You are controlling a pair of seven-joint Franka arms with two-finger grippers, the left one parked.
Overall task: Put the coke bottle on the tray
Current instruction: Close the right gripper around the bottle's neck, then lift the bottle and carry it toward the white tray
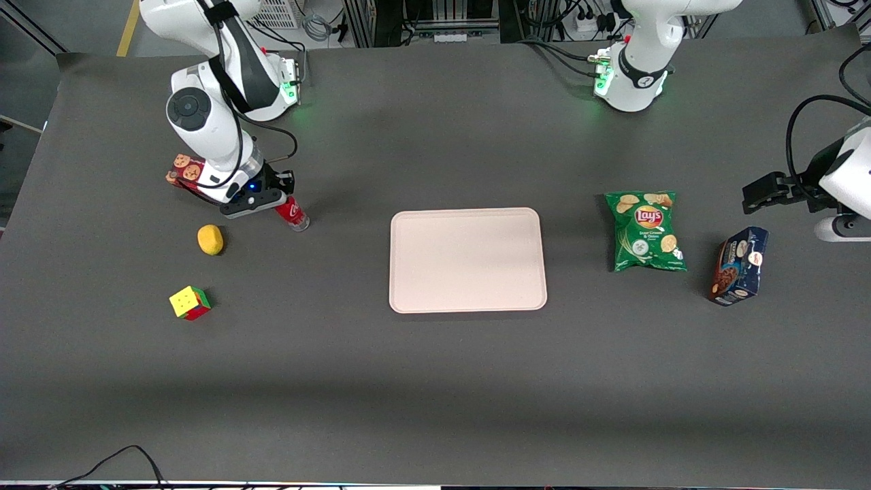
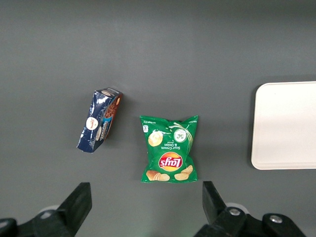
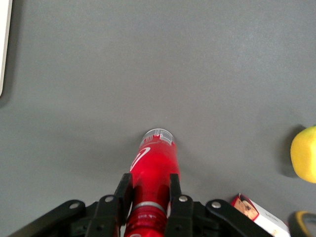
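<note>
Nearest the camera sits a cube (image 1: 190, 303) on the counter (image 1: 435, 381). Pincer (image 3: 149, 195) pinches the bottle (image 3: 153, 180) upright, well apart from the tray (image 1: 467, 260).

Even overhead light; soft shadows beside objects; all views sharp.

The pincer (image 3: 148, 195) hides the coke bottle (image 3: 154, 170) cap, seemingly.
</note>
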